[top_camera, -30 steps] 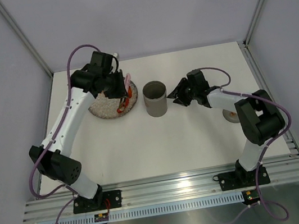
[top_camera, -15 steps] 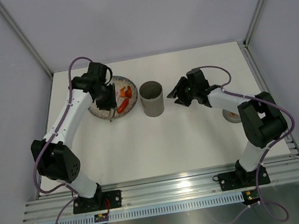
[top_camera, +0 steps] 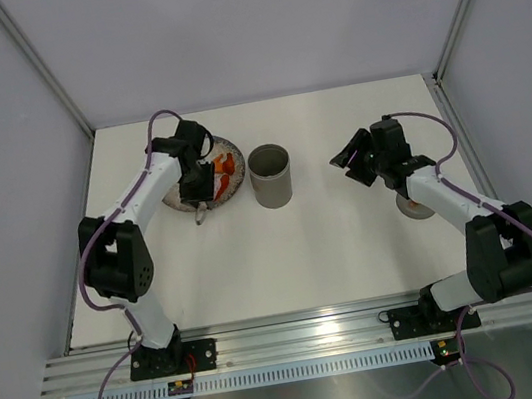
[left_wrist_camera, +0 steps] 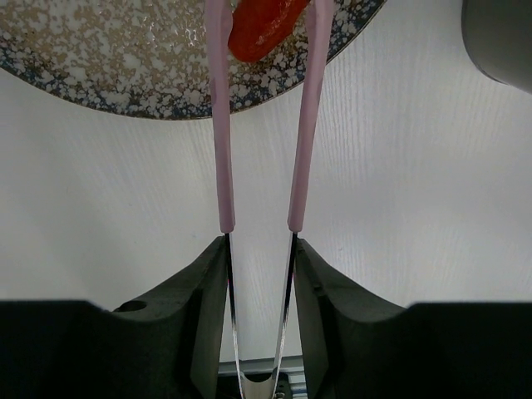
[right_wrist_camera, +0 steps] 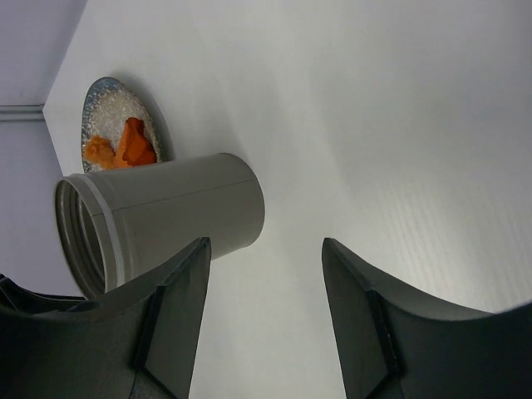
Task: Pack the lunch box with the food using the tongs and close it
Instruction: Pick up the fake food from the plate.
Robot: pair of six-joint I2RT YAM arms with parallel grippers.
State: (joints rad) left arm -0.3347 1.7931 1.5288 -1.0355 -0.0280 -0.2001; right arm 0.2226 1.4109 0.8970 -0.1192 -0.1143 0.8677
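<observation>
Leftmost, the left gripper [left_wrist_camera: 259, 248] grips the tongs [left_wrist_camera: 220, 166] near their joined end; its dark fingers [left_wrist_camera: 204, 316] press on the outer sides of the two thin arms, so the jaws stand narrow, closed on the tongs. The pale pink arms run almost parallel straight ahead of this gripper, over the rim of the speckled plate [left_wrist_camera: 100, 58]; the food [left_wrist_camera: 262, 29], red and orange pieces, lies on the plate between the far ends of the arms, though whether the tips pinch it cannot be told. The lunch box [top_camera: 271, 175] stands upright and open-mouthed on the table [top_camera: 305, 254], just beside the plate, to the right of the left gripper and between the two grippers. The right gripper [right_wrist_camera: 266, 243] faces the lunch box with jaws wide and nothing between them; the box is ahead of it, apart from both fingers. A small grey disc [top_camera: 411, 205] lies behind this gripper, partly under its forearm.
</observation>
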